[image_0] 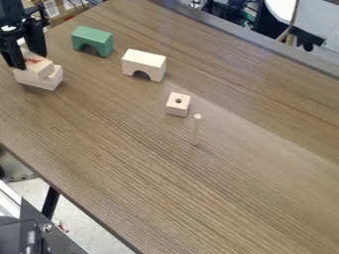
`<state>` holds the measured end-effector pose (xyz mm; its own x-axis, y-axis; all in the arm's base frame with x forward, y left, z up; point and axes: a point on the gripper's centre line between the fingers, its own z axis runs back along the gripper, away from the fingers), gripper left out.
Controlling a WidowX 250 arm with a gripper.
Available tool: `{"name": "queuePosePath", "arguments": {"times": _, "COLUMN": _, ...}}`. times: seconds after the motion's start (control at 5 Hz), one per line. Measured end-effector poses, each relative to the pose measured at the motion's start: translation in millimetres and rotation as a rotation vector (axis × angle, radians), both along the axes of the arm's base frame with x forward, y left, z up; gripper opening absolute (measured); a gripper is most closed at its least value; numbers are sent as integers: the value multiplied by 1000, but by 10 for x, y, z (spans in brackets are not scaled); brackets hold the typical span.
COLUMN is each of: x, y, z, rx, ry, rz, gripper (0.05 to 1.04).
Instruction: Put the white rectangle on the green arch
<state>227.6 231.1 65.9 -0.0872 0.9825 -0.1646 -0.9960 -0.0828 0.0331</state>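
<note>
Over by the table's upper-left edge, black gripper (30, 60) right at the red-marked block (41, 67), top of a small pale stack. Cannot tell from here whether clamped on that block or merely set around it. Probably busy with the pick-up, carry and placing to follow. Likely meant as the white rectangle: this top block, or else one of the pale pieces (39, 84) directly beneath – impossible to say for sure. Along that same edge, near the stack, the green arch (92, 39), upright on its legs and not yet loaded.

Could easily drag a lower piece along on the lift, given such close stacking. Could slip with an off-centre grip, or clip the arch and shove it askew with too low a swing. Once over the arch – might tip off again if released crooked or too near one end.

Farther in from the upper-left edge, a pale arch (143, 63); then, towards the table's middle, a holed cube (177, 105) and a thin peg (197, 130), apparently on end. All on a brown wood-grain table (218, 198). Past its upper-right edge, cables and dark gear; below its lower-left edge, a black table leg (50, 202) and pale floor (96, 233).
</note>
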Motion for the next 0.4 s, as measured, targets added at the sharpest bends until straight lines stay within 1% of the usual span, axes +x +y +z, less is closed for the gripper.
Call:
{"name": "queuePosePath", "arguments": {"times": 0.2, "x": 117, "y": -77, "z": 324, "rx": -32, "ry": -85, "rz": 34, "gripper": 546}}
{"name": "queuePosePath", "arguments": {"times": 0.4, "x": 265, "y": -109, "z": 596, "rx": -43, "ry": -138, "rz": 86, "gripper": 546}}
